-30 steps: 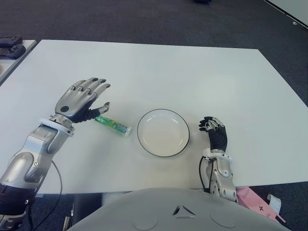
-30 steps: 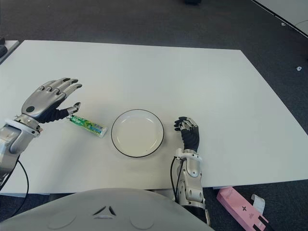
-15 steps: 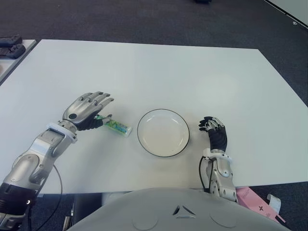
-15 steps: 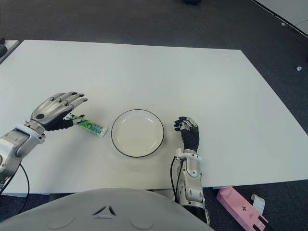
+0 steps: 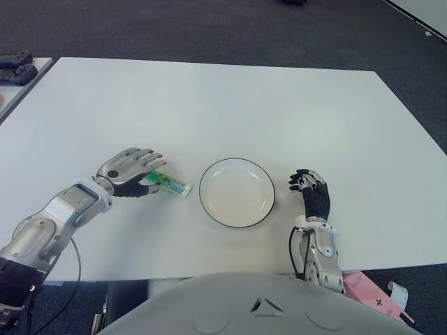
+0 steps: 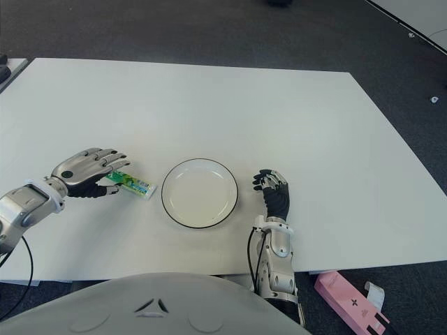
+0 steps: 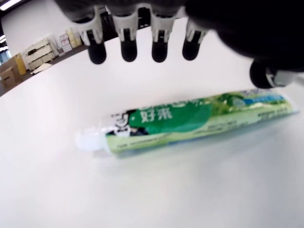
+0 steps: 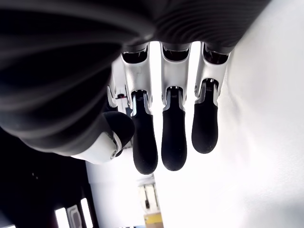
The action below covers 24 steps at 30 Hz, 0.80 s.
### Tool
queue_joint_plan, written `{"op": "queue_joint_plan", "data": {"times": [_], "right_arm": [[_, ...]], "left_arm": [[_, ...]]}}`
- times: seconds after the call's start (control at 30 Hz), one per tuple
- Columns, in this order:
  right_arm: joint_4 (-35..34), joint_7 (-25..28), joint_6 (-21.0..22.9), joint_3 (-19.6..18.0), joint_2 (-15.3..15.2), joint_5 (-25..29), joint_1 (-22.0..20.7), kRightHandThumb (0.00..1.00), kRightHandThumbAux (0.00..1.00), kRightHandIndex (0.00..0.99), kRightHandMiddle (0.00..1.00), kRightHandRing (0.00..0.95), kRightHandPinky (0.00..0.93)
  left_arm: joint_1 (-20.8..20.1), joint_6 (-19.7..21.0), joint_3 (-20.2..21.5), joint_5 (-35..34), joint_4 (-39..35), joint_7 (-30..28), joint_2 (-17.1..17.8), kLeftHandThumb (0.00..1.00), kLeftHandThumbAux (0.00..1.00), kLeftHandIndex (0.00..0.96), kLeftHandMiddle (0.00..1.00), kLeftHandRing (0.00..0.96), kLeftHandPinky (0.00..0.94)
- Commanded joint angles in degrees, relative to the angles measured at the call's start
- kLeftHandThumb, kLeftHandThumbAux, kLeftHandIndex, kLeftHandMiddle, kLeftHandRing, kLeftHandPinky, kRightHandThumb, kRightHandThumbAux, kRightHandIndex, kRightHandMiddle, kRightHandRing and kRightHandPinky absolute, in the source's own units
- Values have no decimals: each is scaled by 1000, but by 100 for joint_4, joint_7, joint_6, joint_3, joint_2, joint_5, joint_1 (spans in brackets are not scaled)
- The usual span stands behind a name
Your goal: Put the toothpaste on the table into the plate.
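Idling at the near table edge, right hand (image 5: pixel 311 190) fingers loosely curled, empty | plate (image 5: pixel 237 192) just beside it | left hand (image 5: pixel 130 169) fingers spread over toothpaste (image 5: pixel 167 184) lying on table (image 5: pixel 230 112), not clasping it

Office or lab, white table (image 5: pixel 230 98), dark carpet (image 5: pixel 209 28)

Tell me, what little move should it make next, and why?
Probably close the left hand around the toothpaste. The tube lies flat on the table, left of the plate, and the wrist view shows the fingers spread above it, not gripping. The right hand shows idle to the plate's right.
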Motion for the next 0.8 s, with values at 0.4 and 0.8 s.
{"op": "queue_joint_plan", "data": {"times": [0.4, 0.8], "right_arm": [[126, -82, 343, 9, 250, 90, 249, 710, 724, 429, 535, 529, 526], [115, -172, 345, 2, 283, 71, 260, 710, 724, 429, 541, 538, 534]], "left_arm": [[-282, -243, -616, 853, 604, 355, 173, 515, 57, 0, 0, 0, 0], [-581, -361, -1012, 1262, 1134, 660, 279, 509, 72, 0, 0, 0, 0]]}}
